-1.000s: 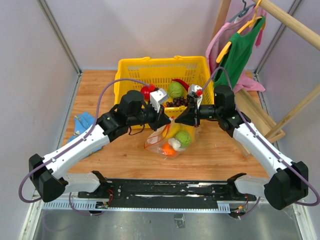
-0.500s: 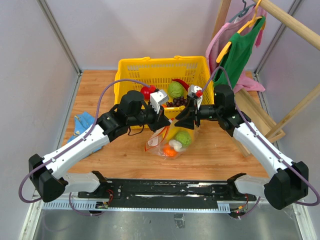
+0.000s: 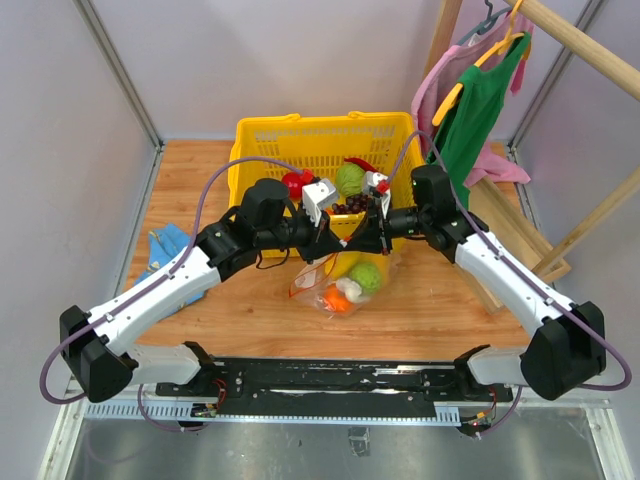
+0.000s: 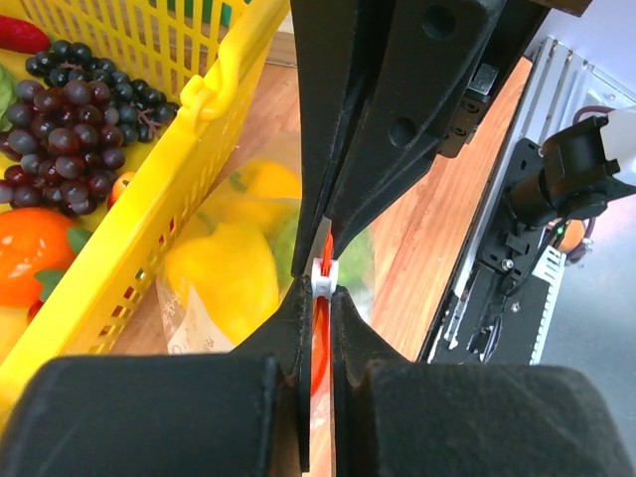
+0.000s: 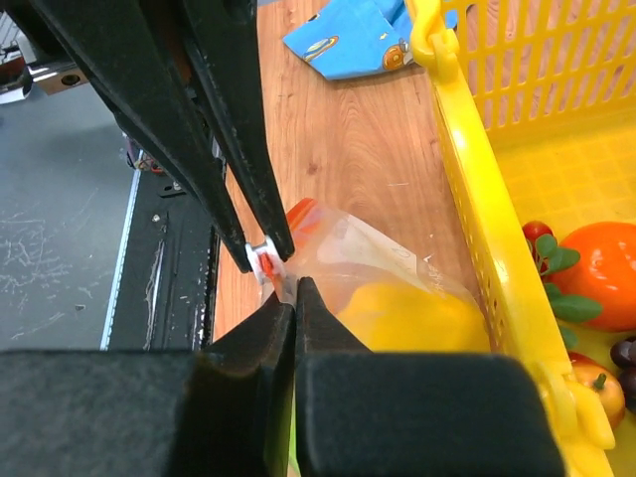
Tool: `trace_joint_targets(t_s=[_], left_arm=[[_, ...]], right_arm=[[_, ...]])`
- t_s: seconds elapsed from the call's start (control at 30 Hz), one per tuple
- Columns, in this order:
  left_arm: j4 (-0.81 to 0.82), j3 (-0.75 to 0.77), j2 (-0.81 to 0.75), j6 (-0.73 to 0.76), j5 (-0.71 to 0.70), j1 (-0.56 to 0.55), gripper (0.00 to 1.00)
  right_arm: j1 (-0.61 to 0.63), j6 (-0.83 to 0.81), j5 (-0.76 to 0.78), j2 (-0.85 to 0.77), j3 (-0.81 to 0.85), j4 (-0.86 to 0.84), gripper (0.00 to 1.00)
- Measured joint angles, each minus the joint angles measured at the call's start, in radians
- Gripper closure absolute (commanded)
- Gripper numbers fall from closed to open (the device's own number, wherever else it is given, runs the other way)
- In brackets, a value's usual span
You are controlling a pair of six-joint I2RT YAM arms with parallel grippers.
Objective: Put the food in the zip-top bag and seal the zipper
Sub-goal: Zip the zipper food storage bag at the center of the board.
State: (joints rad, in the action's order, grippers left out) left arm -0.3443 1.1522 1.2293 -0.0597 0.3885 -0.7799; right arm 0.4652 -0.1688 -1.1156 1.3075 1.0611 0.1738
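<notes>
Just in front of the yellow basket (image 3: 270, 140), over the wooden surface (image 3: 440, 300), my two claws meet tip to tip above the zip-top bag (image 3: 312, 283). My left claw (image 4: 320, 298) is closed, its fingers pinched on the zipper (image 4: 320, 343). The red-orange strip runs up between them to the whitish end piece (image 4: 323, 276), which sits right at my fingertips. My right claw (image 5: 294, 291) is closed too, clamped on the same strip just beside that white piece. In the left wrist view its dark fingers come down from above and meet mine at the piece.

The bag hangs from the strip where I hold it, and its lower part lies on the surface close against the basket's front wall. I cannot tell whether the mouth is sealed along its whole length.

Through the clear plastic I see the yellow bell pepper (image 4: 234, 273), a green piece (image 3: 368, 275), an orange piece (image 3: 335, 298) and a small white piece (image 3: 350, 288) between them.

Inside the basket lie a bunch of dark grapes (image 4: 70, 109), an orange fruit (image 4: 30, 243), a round green vegetable (image 3: 350, 180) and a red piece (image 3: 293, 183).

A blue cloth (image 3: 165, 248) lies on the surface well apart to my left. On a wooden rack (image 3: 580, 40) at the far right hang a green garment (image 3: 480, 100) and a pink garment (image 3: 430, 95).
</notes>
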Motion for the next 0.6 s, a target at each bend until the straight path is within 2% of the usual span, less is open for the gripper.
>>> trace_joint_targets(t_s=[0.17, 0.6], left_arm=[[-0.002, 0.000, 0.000, 0.000, -0.010, 0.000, 1.00], [-0.064, -0.003, 0.007, 0.008, -0.062, 0.000, 1.00]], right_arm=[[0.000, 0.026, 0.021, -0.006, 0.008, 0.010, 0.99], [-0.036, 0.173, 0.064, -0.088, -0.032, -0.109, 0.99]])
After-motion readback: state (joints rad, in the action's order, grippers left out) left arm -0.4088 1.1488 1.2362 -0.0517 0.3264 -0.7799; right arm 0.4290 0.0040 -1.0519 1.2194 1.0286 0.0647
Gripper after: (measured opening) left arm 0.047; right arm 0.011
